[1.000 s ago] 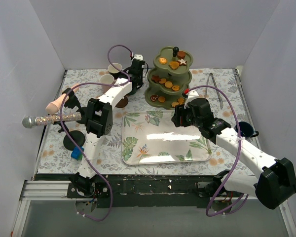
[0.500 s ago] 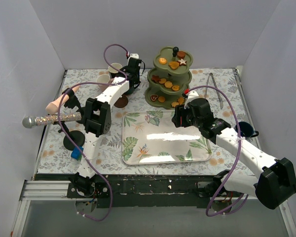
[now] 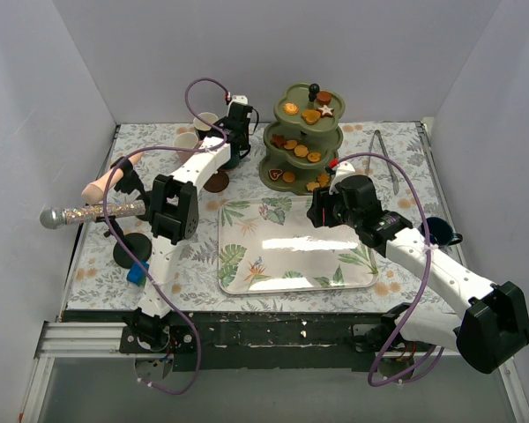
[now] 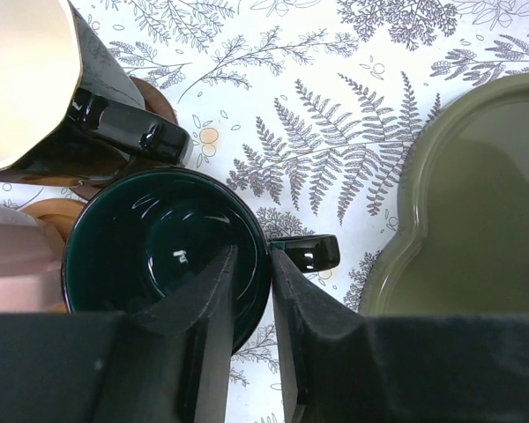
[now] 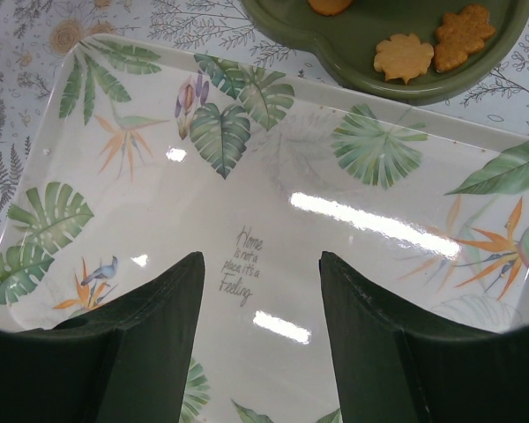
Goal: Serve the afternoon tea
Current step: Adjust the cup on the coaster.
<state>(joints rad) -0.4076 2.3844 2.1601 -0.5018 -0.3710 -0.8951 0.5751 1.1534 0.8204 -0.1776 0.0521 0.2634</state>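
In the left wrist view a dark green mug [image 4: 159, 256] stands on the patterned cloth beside the bottom tier of the olive stand [image 4: 476, 194]. My left gripper [image 4: 254, 251] straddles its rim near the handle, one finger inside and one outside. The jaws are slightly parted, with a thin gap on the inner side. From above, the left gripper [image 3: 236, 145] hides that mug, left of the three-tier stand [image 3: 304, 141]. My right gripper [image 5: 260, 260] hangs open and empty over the leaf-print tray [image 5: 273, 176]. Orange biscuits [image 5: 404, 57] lie on the stand's lowest tier.
A cream-lined dark mug [image 4: 18, 79] and a pink mug [image 4: 9, 256] sit on brown coasters just left of the green one. Another coaster [image 3: 217, 183] lies nearer. The blue mug [image 3: 439, 231] is at the right, the tongs [image 3: 383, 154] at the back right, and the glittery microphone [image 3: 93, 211] at the left.
The left arm swung slightly left beside the stand, then held still. The right arm has not moved.
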